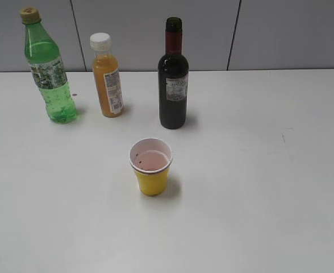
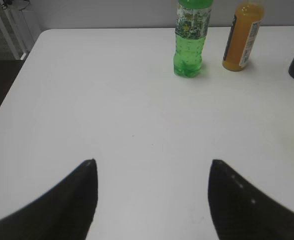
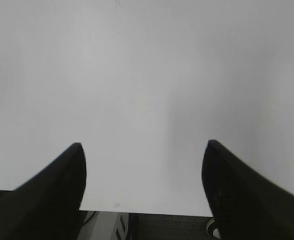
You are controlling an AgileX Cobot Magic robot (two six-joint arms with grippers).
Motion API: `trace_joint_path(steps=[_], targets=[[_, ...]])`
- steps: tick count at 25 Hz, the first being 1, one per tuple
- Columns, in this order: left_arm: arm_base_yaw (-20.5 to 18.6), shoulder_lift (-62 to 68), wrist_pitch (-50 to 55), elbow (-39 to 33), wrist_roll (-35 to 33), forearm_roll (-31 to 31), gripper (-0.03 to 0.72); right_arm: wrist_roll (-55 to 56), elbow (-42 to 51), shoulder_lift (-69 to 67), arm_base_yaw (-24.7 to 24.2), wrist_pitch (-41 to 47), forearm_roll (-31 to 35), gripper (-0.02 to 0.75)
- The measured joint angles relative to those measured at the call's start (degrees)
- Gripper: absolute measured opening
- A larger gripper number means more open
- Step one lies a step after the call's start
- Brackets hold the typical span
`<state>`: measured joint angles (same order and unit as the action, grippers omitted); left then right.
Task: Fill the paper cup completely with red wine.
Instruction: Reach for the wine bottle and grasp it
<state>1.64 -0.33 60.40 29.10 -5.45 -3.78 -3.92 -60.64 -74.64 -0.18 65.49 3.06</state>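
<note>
Both tools released; glossy dark glass wine bottle behind tapered paper cup

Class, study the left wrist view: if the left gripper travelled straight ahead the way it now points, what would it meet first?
Probably the green soda bottle: it stands nearly dead ahead of the open left gripper, with only bare table between. Depth is hard to judge.
</note>
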Motion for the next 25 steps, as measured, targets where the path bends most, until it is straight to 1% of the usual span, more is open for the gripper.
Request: trace_joint_path(steps=[4, 8, 12, 18, 20, 25], targets=[[0.00, 0.00, 0.00, 0.00, 0.00, 0.00, 0.519, 0.00, 10.14, 7.11, 0.00, -2.56, 0.07, 0.549], [0.00, 0.00, 0.00, 0.00, 0.00, 0.00, 0.519, -0.04, 18.49, 13.53, 0.00, -4.60, 0.07, 0.521], [0.00, 0.00, 0.00, 0.00, 0.00, 0.00, 0.519, -0.04, 24.59, 20.71, 0.00, -5.91, 0.13, 0.489], [0.00, 0.00, 0.00, 0.00, 0.00, 0.00, 0.519, -0.04, 34.37, 33.35, 0.00, -9.40, 0.19, 0.480], [0.00, 0.00, 0.00, 0.00, 0.00, 0.00, 0.519, -0.04, 36.07, 37.84, 0.00, -9.95, 0.19, 0.480], [0.00, 0.00, 0.00, 0.00, 0.00, 0.00, 0.519, -0.06, 36.35, 48.83, 0.00, -11.35, 0.19, 0.479]])
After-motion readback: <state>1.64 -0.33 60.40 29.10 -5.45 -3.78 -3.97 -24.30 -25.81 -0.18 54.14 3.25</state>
